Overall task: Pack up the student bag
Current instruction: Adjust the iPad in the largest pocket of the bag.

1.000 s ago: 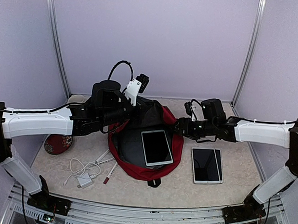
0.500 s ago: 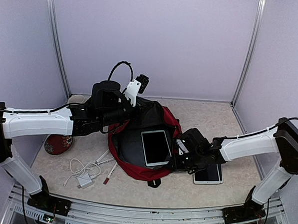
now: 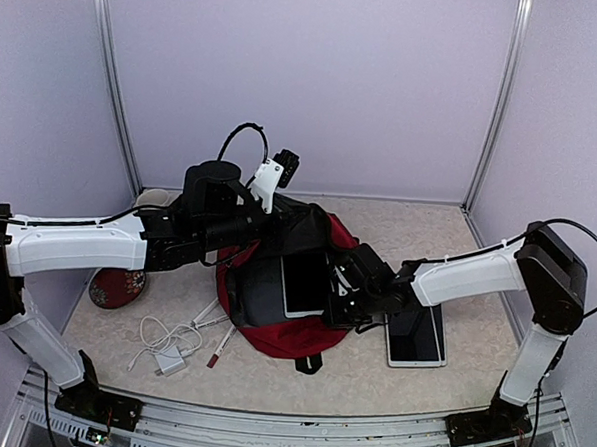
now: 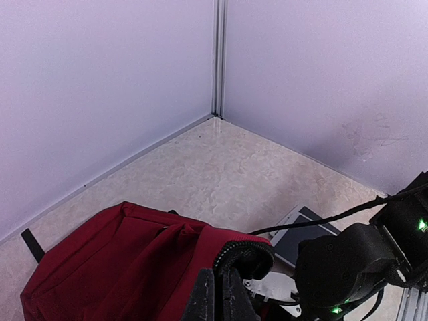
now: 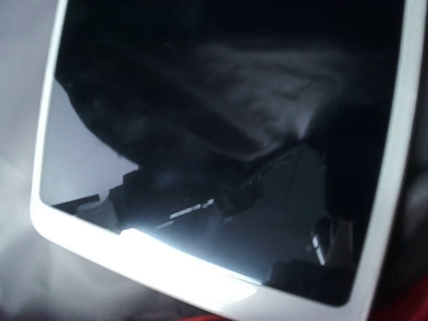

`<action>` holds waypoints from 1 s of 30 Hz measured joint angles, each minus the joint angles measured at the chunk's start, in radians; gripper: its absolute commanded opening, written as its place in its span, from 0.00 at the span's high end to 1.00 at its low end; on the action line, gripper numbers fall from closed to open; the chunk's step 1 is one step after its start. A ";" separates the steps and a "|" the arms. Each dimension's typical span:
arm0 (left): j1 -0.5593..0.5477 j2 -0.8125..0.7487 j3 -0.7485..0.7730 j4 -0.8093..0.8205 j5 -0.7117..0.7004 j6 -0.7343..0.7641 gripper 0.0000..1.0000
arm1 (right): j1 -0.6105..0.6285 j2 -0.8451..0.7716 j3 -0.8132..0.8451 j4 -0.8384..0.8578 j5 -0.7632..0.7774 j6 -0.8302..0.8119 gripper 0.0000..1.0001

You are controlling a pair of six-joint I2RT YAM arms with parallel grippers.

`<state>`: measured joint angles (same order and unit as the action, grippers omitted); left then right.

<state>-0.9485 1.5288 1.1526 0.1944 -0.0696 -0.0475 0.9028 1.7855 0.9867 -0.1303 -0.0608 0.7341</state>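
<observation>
The student bag (image 3: 294, 339), dark red with a grey lining, lies open in the middle of the table. My left gripper (image 3: 276, 230) is shut on its zipper rim and holds the flap up; the left wrist view shows the red fabric (image 4: 120, 267) pinched between the fingers (image 4: 208, 297). A white tablet (image 3: 302, 282) with a dark screen lies inside the opening. My right gripper (image 3: 337, 296) is shut and sits at the tablet's right edge. That tablet's screen (image 5: 221, 134) fills the right wrist view, and the fingers do not show there.
A second tablet (image 3: 416, 335) lies on the table right of the bag. Pens (image 3: 219, 346) and a white charger with cable (image 3: 169, 359) lie left of it. A round red patterned object (image 3: 115, 286) sits under the left arm. Walls enclose three sides.
My right arm swung from the bag's right rim down to the tablet inside it while its gripper shut. The tablet has slid deeper into the bag. The left arm has not moved.
</observation>
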 measured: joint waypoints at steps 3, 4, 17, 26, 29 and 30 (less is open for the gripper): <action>0.000 0.000 0.000 0.001 0.014 0.000 1.00 | -0.002 0.037 0.047 0.001 0.030 -0.020 0.95; 0.000 0.000 0.000 0.001 0.017 0.000 1.00 | -0.003 0.056 0.070 0.005 0.042 -0.031 0.95; 0.000 0.000 0.000 0.001 0.015 -0.001 1.00 | -0.016 0.176 0.261 0.062 0.184 -0.171 0.91; 0.075 0.008 0.000 -0.033 -0.022 -0.066 1.00 | -0.030 -0.144 0.038 -0.004 0.008 -0.259 0.76; 0.160 0.031 -0.006 -0.051 -0.022 -0.117 1.00 | -0.072 -0.346 -0.059 -0.068 -0.026 -0.229 0.73; 0.187 0.040 -0.013 -0.053 -0.022 -0.130 1.00 | -0.110 -0.421 -0.096 -0.092 -0.033 -0.212 0.73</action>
<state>-0.7620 1.5688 1.1397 0.1410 -0.0917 -0.1780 0.7929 1.3643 0.8906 -0.2222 -0.0940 0.5224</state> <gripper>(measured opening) 0.020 0.255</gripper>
